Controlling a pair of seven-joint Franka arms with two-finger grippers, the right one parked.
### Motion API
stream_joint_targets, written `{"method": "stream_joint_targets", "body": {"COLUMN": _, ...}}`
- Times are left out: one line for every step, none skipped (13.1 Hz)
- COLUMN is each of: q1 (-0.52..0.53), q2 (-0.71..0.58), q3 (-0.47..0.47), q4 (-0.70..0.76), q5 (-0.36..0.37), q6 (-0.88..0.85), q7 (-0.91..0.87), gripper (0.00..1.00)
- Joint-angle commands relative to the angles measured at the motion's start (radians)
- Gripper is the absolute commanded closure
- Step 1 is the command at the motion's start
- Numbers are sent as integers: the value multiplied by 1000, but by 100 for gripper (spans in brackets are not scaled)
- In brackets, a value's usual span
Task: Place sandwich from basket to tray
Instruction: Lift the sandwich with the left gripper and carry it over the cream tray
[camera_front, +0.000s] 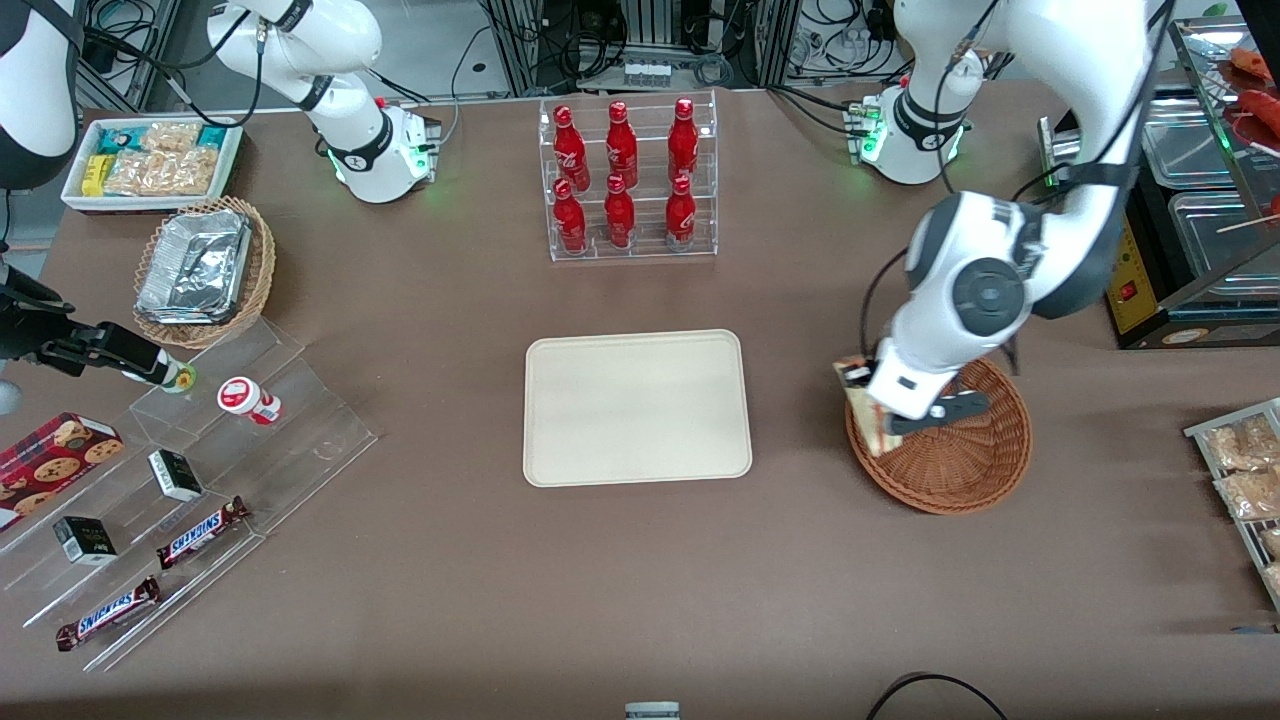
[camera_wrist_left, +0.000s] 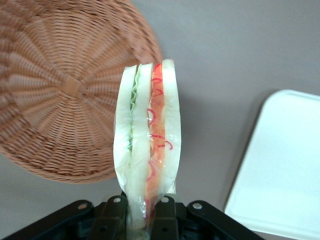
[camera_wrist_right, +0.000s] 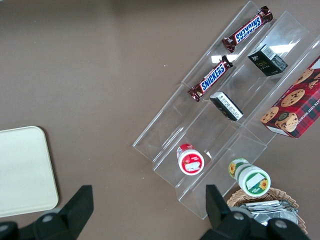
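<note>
The sandwich (camera_wrist_left: 147, 150) is a wrapped wedge of pale white bread with green filling along one cut layer and red along the other. The end effector (camera_wrist_left: 140, 212) is clamped on one end of it, so its long axis runs straight out from the fingers, held above the rim of the basket (camera_wrist_left: 60, 90) on the side nearest the tray (camera_wrist_left: 280, 165)

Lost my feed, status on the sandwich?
Gripper shut on sandwich, lifted over basket rim nearest tray. Tray bare. Nothing between them.
</note>
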Motion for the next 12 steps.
{"method": "stream_joint_targets", "body": {"q1": -94, "q2": 78, "q3": 10, "q4": 99, "q5": 11, "q6": -21, "q7": -14, "gripper": 100}}
{"method": "stream_joint_targets", "body": {"q1": -129, "q2": 104, "q3": 10, "q4": 125, "q5": 6, "q6": -19, "q7": -19, "gripper": 100}}
{"method": "stream_joint_targets", "body": {"q1": -166, "q2": 135, "q3": 10, "q4": 158, "q5": 3, "q6": -18, "q7": -49, "gripper": 100}}
{"method": "stream_joint_targets", "body": {"q1": -197, "q2": 173, "q3": 10, "q4": 192, "q5": 12, "q6": -16, "q7": -109, "gripper": 100}}
{"method": "stream_joint_targets", "body": {"q1": -229, "q2": 215, "q3": 10, "q4": 232, "q5": 12, "q6": -13, "q7": -152, "gripper": 100}}
{"method": "stream_joint_targets", "body": {"q1": -255, "q2": 250, "q3": 10, "q4": 269, "q5": 9, "q6": -13, "q7": -183, "gripper": 100}}
{"method": "stream_joint_targets", "body": {"q1": -287, "q2": 285, "q3": 10, "q4": 306, "q5": 9, "q6": -8, "q7": -227, "gripper": 100}}
{"method": "stream_joint_targets", "body": {"q1": -315, "q2": 325, "q3": 10, "q4": 341, "q5": 8, "q6": -8, "q7": -257, "gripper": 100}}
{"method": "stream_joint_targets", "body": {"q1": -347, "q2": 373, "q3": 10, "q4": 401, "q5": 8, "q6": -8, "q7": -286, "gripper": 100}}
{"method": "stream_joint_targets", "body": {"q1": -368, "q2": 408, "q3": 10, "q4": 448, "q5": 8, "q6": -8, "q7": -315, "gripper": 100}}
{"method": "stream_joint_targets", "body": {"q1": -384, "q2": 430, "q3": 10, "q4": 481, "q5": 8, "q6": -7, "q7": -338, "gripper": 100}}
{"method": "stream_joint_targets", "body": {"q1": -401, "q2": 448, "q3": 10, "q4": 507, "q5": 9, "q6": -2, "q7": -355, "gripper": 100}}
